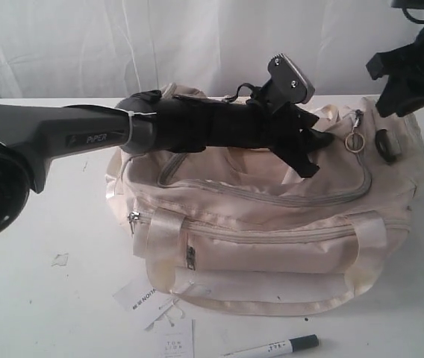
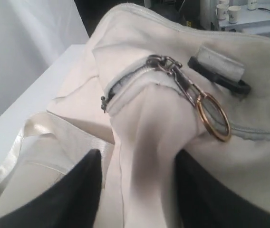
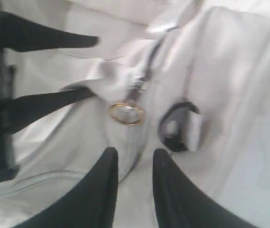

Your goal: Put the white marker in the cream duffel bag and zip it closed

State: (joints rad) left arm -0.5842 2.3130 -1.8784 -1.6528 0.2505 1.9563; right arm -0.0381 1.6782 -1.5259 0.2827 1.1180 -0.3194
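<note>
The cream duffel bag (image 1: 272,239) lies on the white table. The white marker (image 1: 272,347) with its dark cap rests on the table in front of the bag, apart from both grippers. My left gripper (image 1: 313,153) reaches across the bag's top and is open around a raised fold of cream fabric (image 2: 144,142) just beside the grey zipper's slider and gold ring pull (image 2: 213,116). My right gripper (image 3: 135,152) hovers open over the bag's right end, close to the same gold ring (image 3: 125,114), with nothing between its fingers.
White paper hang tags (image 1: 148,298) lie on the table at the bag's front left. A black end ring (image 1: 385,145) sits on the bag's right end. A white curtain hangs behind the table (image 1: 48,298).
</note>
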